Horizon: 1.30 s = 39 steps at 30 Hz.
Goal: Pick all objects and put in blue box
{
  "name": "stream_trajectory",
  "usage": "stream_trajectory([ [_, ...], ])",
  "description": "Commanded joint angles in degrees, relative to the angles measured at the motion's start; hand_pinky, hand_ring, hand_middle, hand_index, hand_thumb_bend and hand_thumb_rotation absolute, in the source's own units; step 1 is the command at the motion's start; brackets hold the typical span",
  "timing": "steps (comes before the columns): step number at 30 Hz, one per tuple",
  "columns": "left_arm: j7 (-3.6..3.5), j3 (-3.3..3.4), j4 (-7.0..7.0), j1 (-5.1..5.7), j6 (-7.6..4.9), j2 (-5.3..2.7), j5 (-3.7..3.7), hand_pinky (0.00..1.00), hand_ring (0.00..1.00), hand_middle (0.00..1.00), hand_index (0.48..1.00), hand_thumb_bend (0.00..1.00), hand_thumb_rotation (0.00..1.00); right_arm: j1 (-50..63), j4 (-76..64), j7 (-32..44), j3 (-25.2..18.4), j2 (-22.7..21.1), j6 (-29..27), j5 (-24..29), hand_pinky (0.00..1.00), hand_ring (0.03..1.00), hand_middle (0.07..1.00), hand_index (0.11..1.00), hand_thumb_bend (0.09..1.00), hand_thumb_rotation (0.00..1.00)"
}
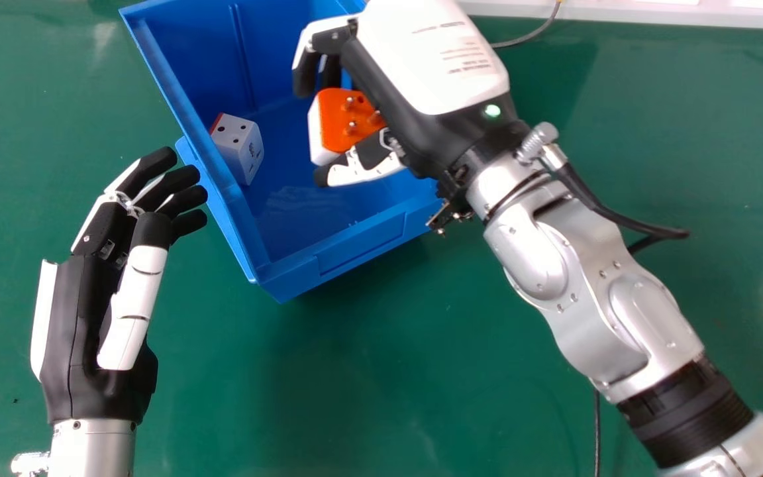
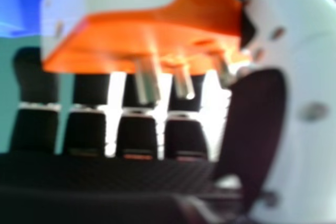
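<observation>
Orange-faced and white, the plug (image 1: pixel 338 136) is pinched between the thumb and curled fingers of the right hand (image 1: pixel 421 79), its 3 pins towards the palm, held over the blue box (image 1: pixel 355 248) presumably so that letting go drops it inside. 1 adapter (image 1: pixel 239 144) rests by the box's left wall, leaving space to its right. Farther left, the left hand (image 1: pixel 80 305) has nearly straight, slightly spread fingers, probably to stay clear.
</observation>
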Motion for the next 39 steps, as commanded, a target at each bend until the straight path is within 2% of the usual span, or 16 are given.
stream_trajectory([
  [1,0.16,-0.29,-1.19,-0.19,-0.42,-0.3,-0.03,0.76,0.77,0.78,0.789,0.68,0.68,-3.23,1.27,-2.43,0.49,0.0,-1.38,-0.38,0.25,0.395,0.486,0.51,0.509,0.0],
  [4,0.46,-0.42,-1.57,-0.01,0.01,-0.21,0.11,0.76,0.77,0.79,0.789,0.68,0.68,-4.51,4.07,-3.4,1.31,0.08,-2.48,-0.48,0.24,0.389,0.479,0.512,0.51,0.0],
  [8,0.51,-0.53,-1.43,-0.03,-0.36,-0.22,0.08,0.75,0.77,0.78,0.788,0.68,0.68,-6.86,9.03,-6.03,3.73,-0.49,-4.31,-2.64,0.24,0.387,0.474,0.513,0.511,0.0],
  [11,0.61,-0.55,-1.46,0.02,-0.31,-0.09,0.33,0.75,0.77,0.78,0.787,0.68,0.67,-8.73,13.66,-9.46,5.15,-0.47,-5.74,-3.96,0.25,0.393,0.475,0.51,0.513,0.0],
  [15,0.91,-0.45,-1.06,0.05,-0.98,-0.2,0.91,0.75,0.77,0.79,0.788,0.68,0.67,-12.09,21.07,-13.27,6.99,-0.74,-9.59,-4.31,0.26,0.399,0.477,0.508,0.514,0.0],
  [18,0.74,-0.33,-0.56,-0.13,-1.23,-0.27,0.47,0.75,0.77,0.78,0.787,0.68,0.67,-14.71,26.87,-16.25,8.04,-0.8,-12.98,-4.31,0.27,0.402,0.477,0.507,0.515,0.0],
  [20,0.82,-0.33,-0.51,0.0,-1.31,-0.33,0.59,0.75,0.77,0.78,0.787,0.68,0.67,-15.8,29.87,-18.39,8.45,-0.7,-14.78,-4.31,0.27,0.402,0.477,0.507,0.515,0.0],
  [23,0.58,-0.4,-0.48,0.11,-1.17,-0.3,0.25,0.76,0.77,0.79,0.788,0.68,0.67,-17.21,33.53,-21.95,9.33,-0.5,-16.33,-5.01,0.29,0.412,0.487,0.501,0.512,0.0],
  [27,0.83,-0.47,-0.63,0.26,-1.3,-0.48,0.68,0.76,0.77,0.79,0.788,0.68,0.67,-18.4,36.16,-25.18,11.03,-0.61,-16.23,-6.62,0.3,0.43,0.509,0.494,0.506,0.0],
  [30,0.7,-0.5,-0.82,0.37,-0.93,-0.41,0.47,0.76,0.77,0.79,0.788,0.68,0.67,-18.69,37.1,-26.22,11.89,-0.53,-15.79,-7.28,0.3,0.43,0.509,0.494,0.506,0.0],
  [34,0.67,-0.57,-0.98,0.42,-1.0,-0.34,0.66,0.76,0.77,0.79,0.788,0.68,0.67,-18.76,38.07,-26.46,12.08,-0.26,-16.12,-6.78,0.31,0.438,0.519,0.49,0.504,0.0],
  [39,0.6,-0.54,-0.79,0.28,-1.11,-0.43,0.39,0.75,0.77,0.79,0.788,0.68,0.67,-18.81,38.56,-27.45,12.66,-0.11,-15.27,-7.11,0.31,0.447,0.534,0.485,0.5,0.0],
])
